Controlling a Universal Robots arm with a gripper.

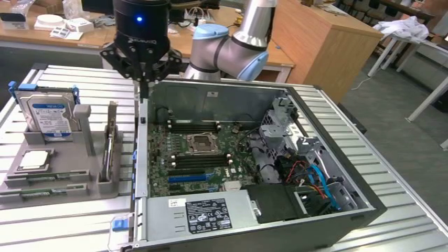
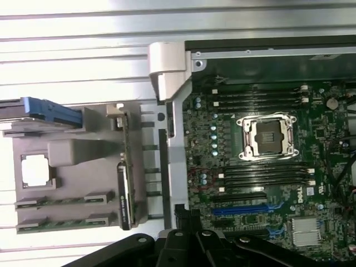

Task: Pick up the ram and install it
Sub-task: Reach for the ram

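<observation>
Two green ram sticks (image 1: 43,179) (image 1: 35,193) stand on edge in the front slots of a grey parts holder (image 1: 70,181) at the exterior view's left; the wrist view shows them as ram sticks (image 2: 58,201) (image 2: 58,224) too. My gripper (image 1: 144,90) hangs above the left wall of the open computer case (image 1: 142,152), near its back corner, well away from the ram. Its fingers are shut with nothing between them. The gripper (image 2: 188,219) shows dark in the wrist view. The motherboard's black memory slots (image 1: 199,126) (image 2: 260,98) flank the processor socket (image 1: 201,142).
The holder also carries an upright hard drive (image 1: 48,115), a square silver processor chip (image 1: 33,160) and a card standing on edge (image 1: 109,152). A blue connector slot (image 1: 188,177), cables (image 1: 318,184) and a power supply (image 1: 206,212) fill the case. A wooden desk (image 1: 322,42) stands behind.
</observation>
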